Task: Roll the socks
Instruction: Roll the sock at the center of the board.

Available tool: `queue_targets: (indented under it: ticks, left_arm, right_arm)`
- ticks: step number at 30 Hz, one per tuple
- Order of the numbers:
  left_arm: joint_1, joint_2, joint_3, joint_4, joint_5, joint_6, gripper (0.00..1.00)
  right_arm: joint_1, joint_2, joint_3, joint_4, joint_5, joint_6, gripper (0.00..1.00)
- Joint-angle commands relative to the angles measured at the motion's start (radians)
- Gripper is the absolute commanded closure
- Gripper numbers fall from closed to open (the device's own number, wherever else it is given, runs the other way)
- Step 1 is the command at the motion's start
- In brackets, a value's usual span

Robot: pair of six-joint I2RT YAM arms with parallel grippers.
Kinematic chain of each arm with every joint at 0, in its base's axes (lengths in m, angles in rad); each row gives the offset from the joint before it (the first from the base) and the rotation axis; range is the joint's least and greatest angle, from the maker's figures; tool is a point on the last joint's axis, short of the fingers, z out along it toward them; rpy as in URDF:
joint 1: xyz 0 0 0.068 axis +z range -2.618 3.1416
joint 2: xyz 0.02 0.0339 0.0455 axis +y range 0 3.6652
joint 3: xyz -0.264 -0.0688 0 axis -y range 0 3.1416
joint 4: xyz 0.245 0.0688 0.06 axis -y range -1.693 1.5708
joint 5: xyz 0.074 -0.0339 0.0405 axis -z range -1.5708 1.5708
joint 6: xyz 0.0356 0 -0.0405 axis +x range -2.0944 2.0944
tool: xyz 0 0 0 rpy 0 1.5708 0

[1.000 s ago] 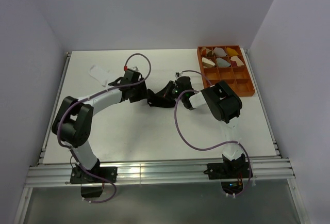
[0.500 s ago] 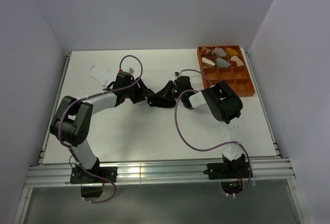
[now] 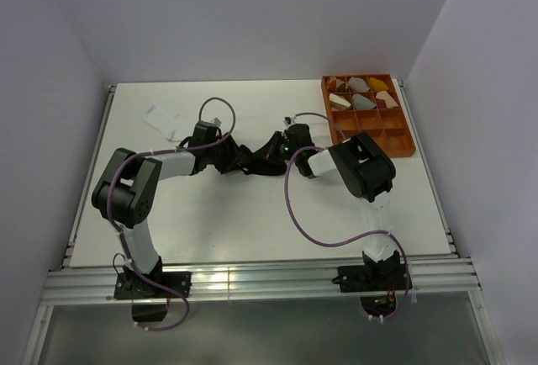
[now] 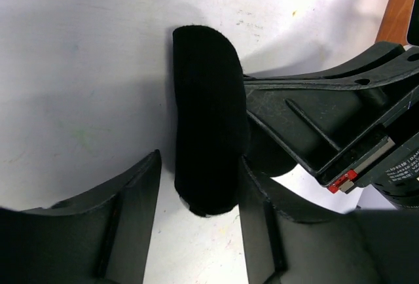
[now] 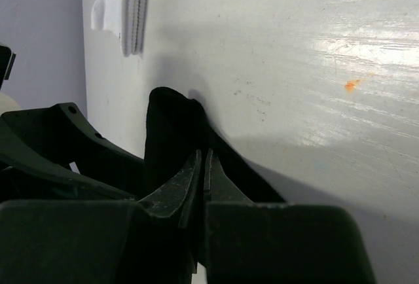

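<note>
The black sock (image 4: 206,133) lies on the table as a thick folded band. Its near end sits between the fingers of my left gripper (image 4: 200,159). That gripper is open: the right finger (image 4: 262,218) touches the fabric and a strip of table shows beside the left finger (image 4: 131,225). From above, the left gripper (image 3: 234,159) and right gripper (image 3: 276,150) face each other across the black sock (image 3: 255,161). My right gripper (image 5: 203,156) is shut, pinching the edge of the black sock (image 5: 167,127) and holding it slightly raised. The white sock (image 3: 163,119) lies flat at the far left, away from both grippers.
An orange compartment tray (image 3: 370,140) stands at the back right; its far cells hold rolled bundles (image 3: 361,94) in tan, grey, yellow and brown. The white sock (image 5: 131,9) also shows far ahead in the right wrist view. Purple cables loop over both arms.
The left arm has swung its wrist lower and nearer the sock's end, and its jaws have narrowed a little. The right arm and its pinch have not moved.
</note>
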Motion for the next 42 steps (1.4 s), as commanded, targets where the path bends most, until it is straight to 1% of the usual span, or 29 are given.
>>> queue_targets:
  ticks: [1, 3, 5, 6, 8, 9, 11, 12, 14, 15, 16, 18, 19, 22, 23, 26, 28, 29, 30, 33, 39, 42]
  left_arm:
    - [0.002, 0.028, -0.005, 0.047, 0.03, 0.0, 0.48]
    - [0.002, 0.037, -0.007, 0.049, 0.036, 0.006, 0.52]
    - [0.002, 0.041, -0.014, 0.054, 0.041, 0.009, 0.54]
    - [0.002, 0.046, -0.016, 0.057, 0.039, 0.009, 0.58]
    - [0.0, 0.052, -0.022, 0.06, 0.041, 0.01, 0.62]
    - [0.0, 0.058, -0.022, 0.061, 0.042, 0.013, 0.67]
    - [0.0, 0.061, -0.023, 0.061, 0.042, 0.015, 0.73]
    - [0.0, 0.061, -0.022, 0.054, 0.035, 0.018, 0.8]
    - [0.0, 0.058, -0.019, 0.041, 0.024, 0.026, 0.88]
    - [-0.001, 0.055, -0.016, 0.034, 0.009, 0.033, 0.97]
    - [-0.003, 0.052, -0.008, 0.011, -0.003, 0.041, 1.0]
    - [-0.004, 0.04, -0.002, -0.014, -0.028, 0.058, 1.0]
    - [-0.006, 0.035, 0.009, -0.041, -0.057, 0.064, 1.0]
    - [-0.018, 0.025, 0.036, -0.089, -0.124, 0.093, 1.0]
    - [-0.021, 0.021, 0.045, -0.135, -0.143, 0.102, 1.0]
    - [-0.041, 0.021, 0.088, -0.202, -0.21, 0.139, 1.0]
    - [-0.064, 0.021, 0.128, -0.241, -0.253, 0.155, 1.0]
    - [-0.073, 0.023, 0.145, -0.261, -0.296, 0.162, 1.0]
    - [-0.082, 0.032, 0.165, -0.311, -0.297, 0.178, 1.0]
    - [-0.124, 0.052, 0.261, -0.4, -0.408, 0.207, 1.0]
    - [-0.217, 0.103, 0.39, -0.521, -0.554, 0.245, 1.0]
    - [-0.254, 0.141, 0.45, -0.578, -0.586, 0.259, 1.0]
  right_arm:
    - [0.013, -0.031, 0.003, -0.051, 0.037, -0.044, 1.0]
    - [0.013, -0.029, 0.005, -0.051, 0.036, -0.047, 1.0]
    - [0.013, -0.028, 0.005, -0.05, 0.034, -0.047, 1.0]
    - [0.013, -0.025, 0.006, -0.05, 0.034, -0.047, 1.0]
    - [0.015, -0.025, 0.009, -0.053, 0.034, -0.05, 1.0]
    - [0.015, -0.025, 0.011, -0.054, 0.034, -0.051, 1.0]
    - [0.017, -0.028, 0.009, -0.053, 0.034, -0.059, 1.0]
    - [0.018, -0.031, 0.008, -0.05, 0.033, -0.061, 1.0]
    - [0.015, -0.041, 0.005, -0.048, 0.027, -0.062, 1.0]
    - [0.017, -0.049, 0.003, -0.05, 0.025, -0.064, 1.0]
    - [0.017, -0.057, 0.001, -0.053, 0.027, -0.068, 0.93]
    - [0.015, -0.1, -0.003, -0.071, 0.031, -0.076, 0.85]
    - [0.015, -0.118, -0.002, -0.086, 0.042, -0.097, 0.76]
    - [0.013, -0.19, -0.006, -0.145, 0.066, -0.125, 0.61]
    - [0.01, -0.225, -0.015, -0.151, 0.073, -0.125, 0.59]
    - [-0.002, -0.28, -0.051, -0.165, 0.113, -0.128, 0.57]
    - [-0.011, -0.291, -0.063, -0.166, 0.113, -0.128, 0.57]
    - [-0.014, -0.291, -0.066, -0.171, 0.107, -0.125, 0.57]
    - [-0.016, -0.284, -0.066, -0.172, 0.1, -0.119, 0.58]
    - [-0.017, -0.27, -0.083, -0.139, 0.08, -0.085, 0.59]
    - [-0.017, -0.213, -0.075, -0.062, 0.03, 0.004, 0.59]
    - [-0.017, -0.186, -0.077, -0.014, 0.018, 0.04, 0.57]
